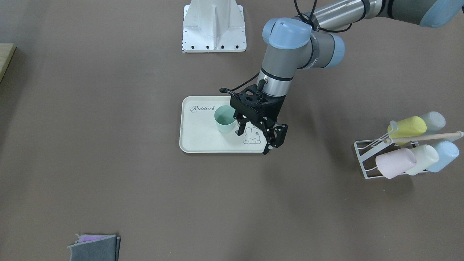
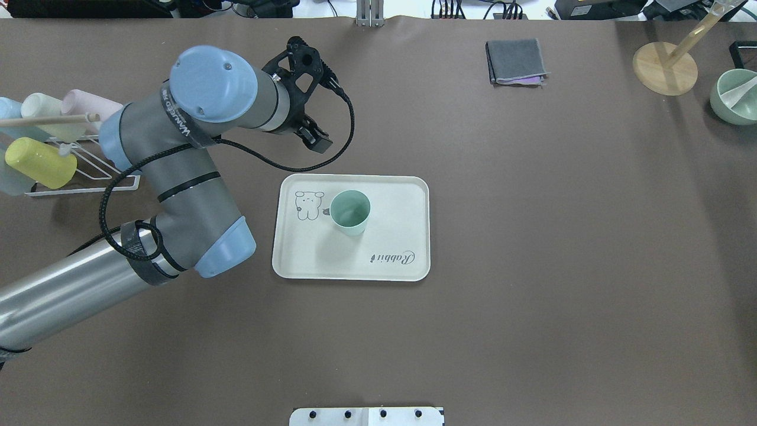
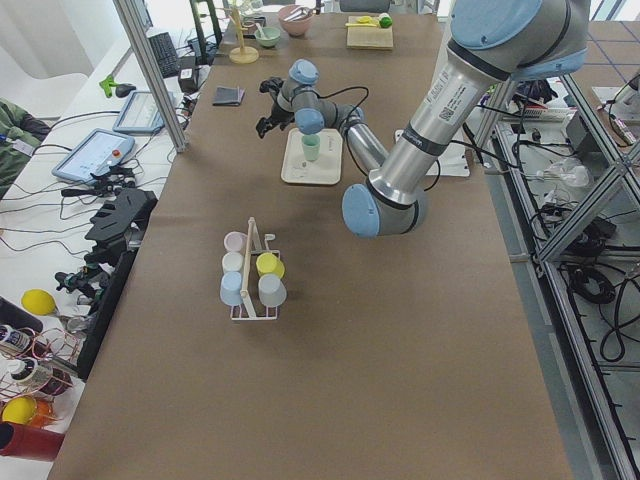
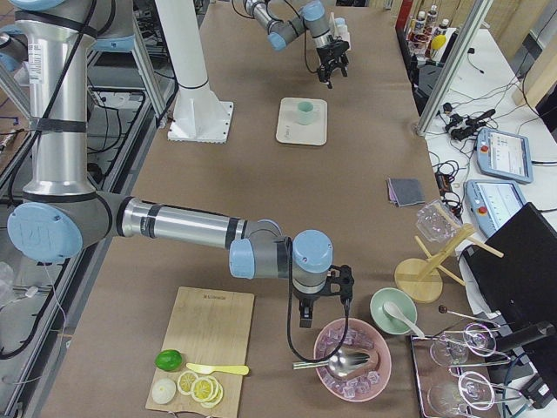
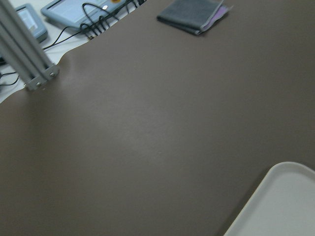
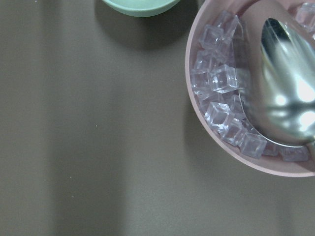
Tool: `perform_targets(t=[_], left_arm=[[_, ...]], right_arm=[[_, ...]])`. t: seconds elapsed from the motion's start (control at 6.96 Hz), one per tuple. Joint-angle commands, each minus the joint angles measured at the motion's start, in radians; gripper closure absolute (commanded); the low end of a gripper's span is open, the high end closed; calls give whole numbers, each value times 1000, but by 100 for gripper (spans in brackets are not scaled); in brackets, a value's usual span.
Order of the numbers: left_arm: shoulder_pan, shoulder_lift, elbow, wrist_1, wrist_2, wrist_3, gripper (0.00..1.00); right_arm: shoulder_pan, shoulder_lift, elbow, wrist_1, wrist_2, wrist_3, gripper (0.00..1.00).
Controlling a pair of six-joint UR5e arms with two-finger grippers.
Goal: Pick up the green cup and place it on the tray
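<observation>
Low in the exterior right view, the right gripper (image 4: 320, 306) hangs just above a round pink bowl (image 6: 189, 64) holding clear ice cubes and a metal spoon. Its fingers are released. Farther up, at mid-frame, the matte mint-green plastic cup (image 1: 224, 119) stands upright on the cream rectangular plastic tray (image 1: 203, 143), between its "Rabbit" script and its bunny drawing. The left gripper (image 1: 258, 139) hovers raised near the bunny end, released and empty, not touching the cup.

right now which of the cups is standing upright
The green cup on the tray, mouth up; the other cups sit upside down on the wire rack.
</observation>
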Motion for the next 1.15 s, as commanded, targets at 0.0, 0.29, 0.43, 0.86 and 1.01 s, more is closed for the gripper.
perform_targets(t=[0.0, 0.29, 0.43, 0.86, 1.01], left_arm=[[-72, 1, -28, 148, 114, 173, 1], [-107, 30, -28, 151, 192, 209, 1], [-138, 32, -31, 151, 170, 208, 1], [-290, 105, -42, 148, -87, 217, 1], [-354, 142, -44, 148, -188, 217, 1]], right_arm=[[-1, 0, 0, -1, -1, -80, 0], [-1, 3, 2, 3, 8, -81, 0], [-1, 3, 0, 3, 9, -81, 0], [-10, 3, 11, 3, 6, -81, 0], [-12, 3, 11, 3, 5, -81, 0]])
